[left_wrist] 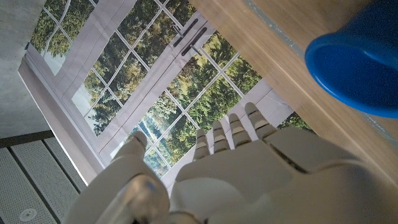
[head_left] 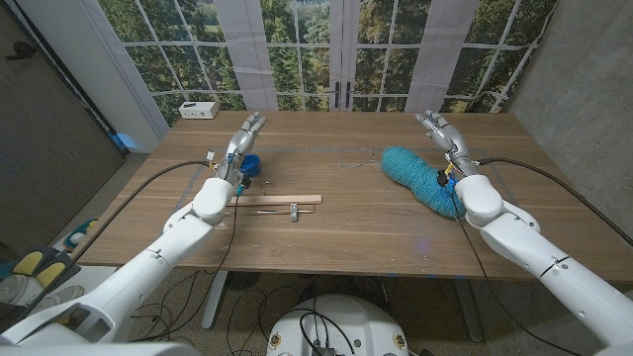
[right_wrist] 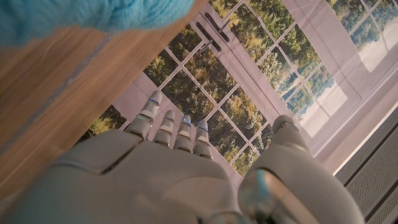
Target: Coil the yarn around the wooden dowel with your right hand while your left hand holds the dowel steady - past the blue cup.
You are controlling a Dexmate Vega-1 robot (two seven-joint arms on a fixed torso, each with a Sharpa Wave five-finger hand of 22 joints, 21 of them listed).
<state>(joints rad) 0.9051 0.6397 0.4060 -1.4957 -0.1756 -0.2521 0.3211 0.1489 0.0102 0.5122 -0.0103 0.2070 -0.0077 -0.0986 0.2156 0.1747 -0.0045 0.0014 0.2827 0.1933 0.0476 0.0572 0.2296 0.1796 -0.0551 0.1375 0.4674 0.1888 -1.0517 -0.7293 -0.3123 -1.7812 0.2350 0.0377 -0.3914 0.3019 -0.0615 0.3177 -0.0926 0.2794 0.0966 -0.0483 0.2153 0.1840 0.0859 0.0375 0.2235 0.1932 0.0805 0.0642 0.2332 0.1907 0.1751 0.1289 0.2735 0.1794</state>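
A wooden dowel (head_left: 279,201) lies across the table's middle left, with a small metal clip (head_left: 294,211) beside it. A blue cup (head_left: 249,164) stands just behind my left hand (head_left: 242,138), which is raised above the table, open, fingers stretched out; the cup's rim (left_wrist: 354,62) is close to that hand in the left wrist view. A skein of teal yarn (head_left: 420,176) lies at the table's right. My right hand (head_left: 440,132) hovers beside the yarn, fingers extended, holding nothing. The yarn (right_wrist: 81,15) shows near that hand (right_wrist: 174,168).
A white box (head_left: 199,110) sits at the table's far left corner. The wooden table (head_left: 346,237) ends at a wall of windows behind. Cables run along both arms.
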